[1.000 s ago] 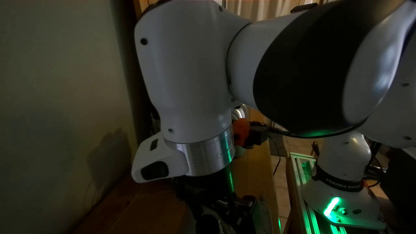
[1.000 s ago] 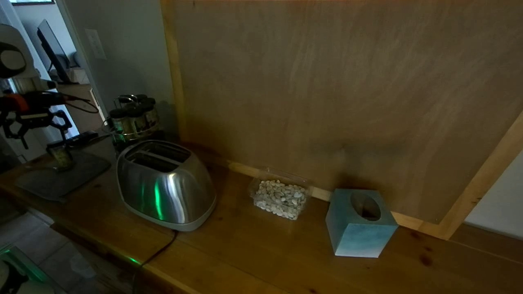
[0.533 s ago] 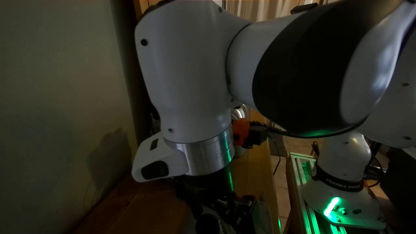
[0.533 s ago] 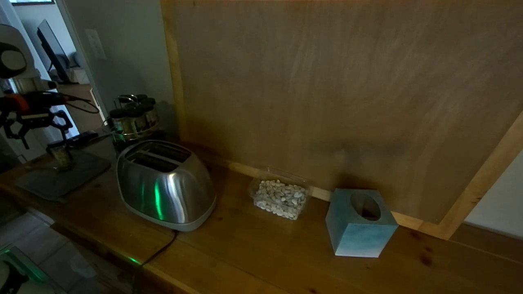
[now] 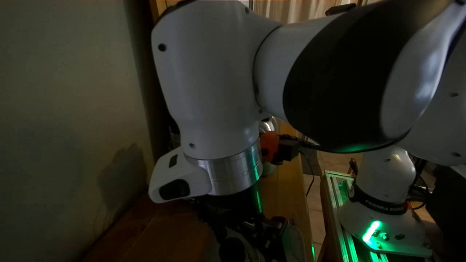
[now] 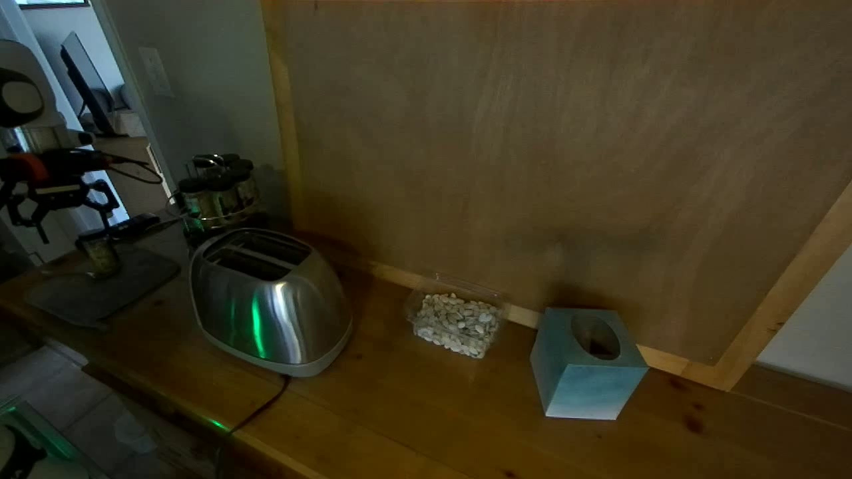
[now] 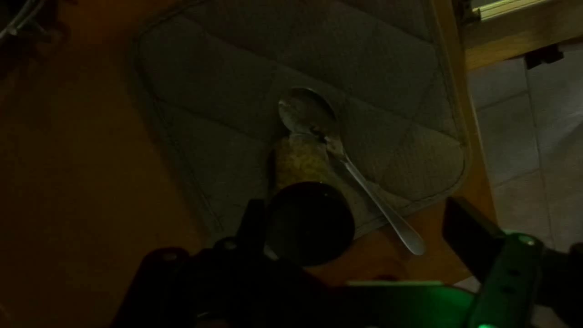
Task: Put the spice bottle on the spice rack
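the spice bottle (image 7: 308, 196) stands upright on the quilted mat (image 7: 291, 50), probably set so the pincer (image 7: 356, 210) can straddle it from above, while the spice rack (image 6: 223, 217) sits at the far left, beyond the toaster (image 6: 273, 306), in an exterior view. the pincer is spread wide and grips nothing: in the wrist view its left finger (image 7: 255, 221) is just beside the bottle, contact unclear, the right one well apart.
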